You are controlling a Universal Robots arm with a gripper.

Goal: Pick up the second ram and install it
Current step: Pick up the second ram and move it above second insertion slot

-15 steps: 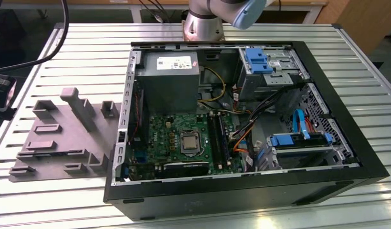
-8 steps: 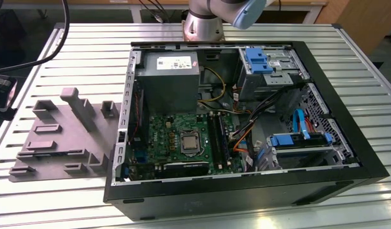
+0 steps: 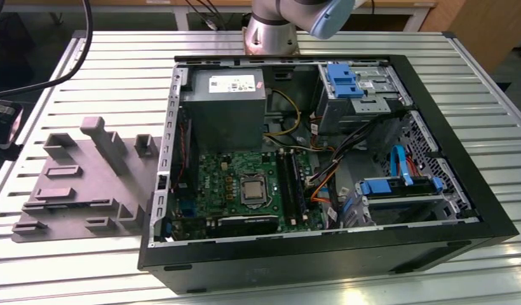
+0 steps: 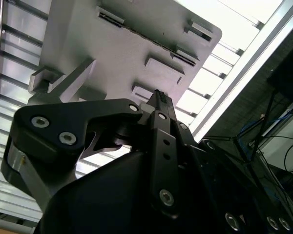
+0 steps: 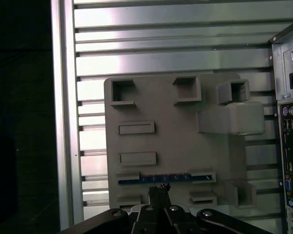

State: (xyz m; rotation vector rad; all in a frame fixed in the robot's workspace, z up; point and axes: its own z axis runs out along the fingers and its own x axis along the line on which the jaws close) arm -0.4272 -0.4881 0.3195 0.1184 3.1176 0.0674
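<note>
Right now we see our gripper (image 5: 159, 188) with fingers pressed together, holding nothing; beneath it, apart from the fingertips, the second ram (image 5: 136, 180) stands on edge in the grey tray (image 5: 176, 146).

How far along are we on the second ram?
Done: nothing yet; the second ram sits in a slot of the grey tray. In hand: the gripper hangs close to it in the first wrist view. Left: lifting it and seating it in the green board.
</note>
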